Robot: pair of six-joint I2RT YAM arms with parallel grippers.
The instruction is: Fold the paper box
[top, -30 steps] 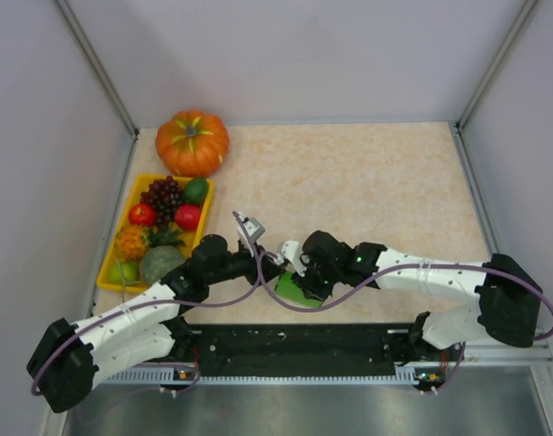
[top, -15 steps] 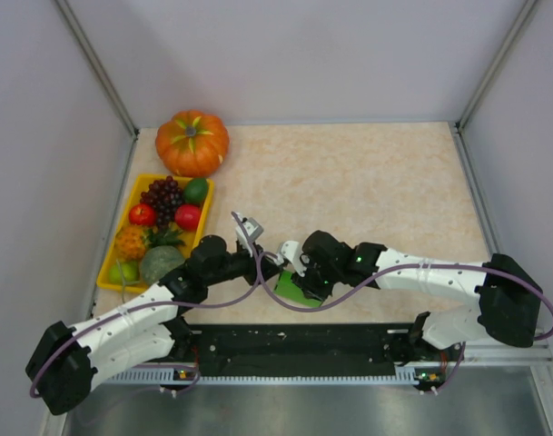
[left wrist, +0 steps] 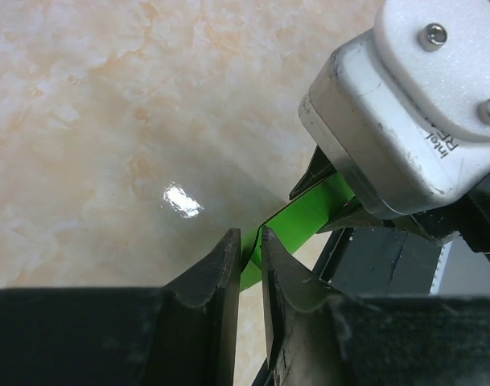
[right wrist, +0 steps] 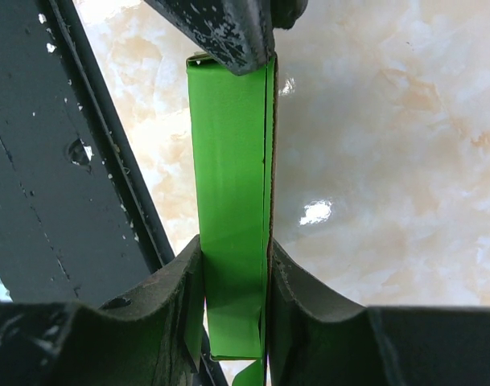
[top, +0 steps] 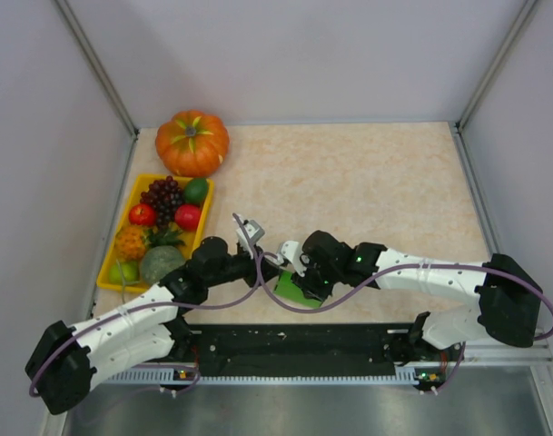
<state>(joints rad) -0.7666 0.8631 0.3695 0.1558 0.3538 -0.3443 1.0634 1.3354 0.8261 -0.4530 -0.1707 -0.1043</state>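
1. Two end effectors meet on the box (top: 299,291), which lies right of the tray (top: 117,225) and well apart from it, close to the near edge of the tabletop (top: 367,182).
2. From above, only a small bright green patch of the box shows, just under the right wrist.
3. Seen from the right wrist, the box (right wrist: 228,201) is a narrow green strip with a crease along one long side.
4. The right end effector (top: 305,282) grips the box: in its own view (right wrist: 235,257) the fingers press both long sides and green fills the gap between them.
5. The left end effector (top: 274,265) reaches in from the tray side.
6. In its own view, the left end effector (left wrist: 246,245) has its fingers nearly together with the box's edge (left wrist: 309,213) running between them. I cannot tell whether they pinch the card.
7. That strip leads from the left fingers to the dark tips below a white camera housing (left wrist: 405,104).
8. Behind the tray, touching its far end, sits a pumpkin (top: 192,143).
9. Fruit (top: 162,195) fills the tray.
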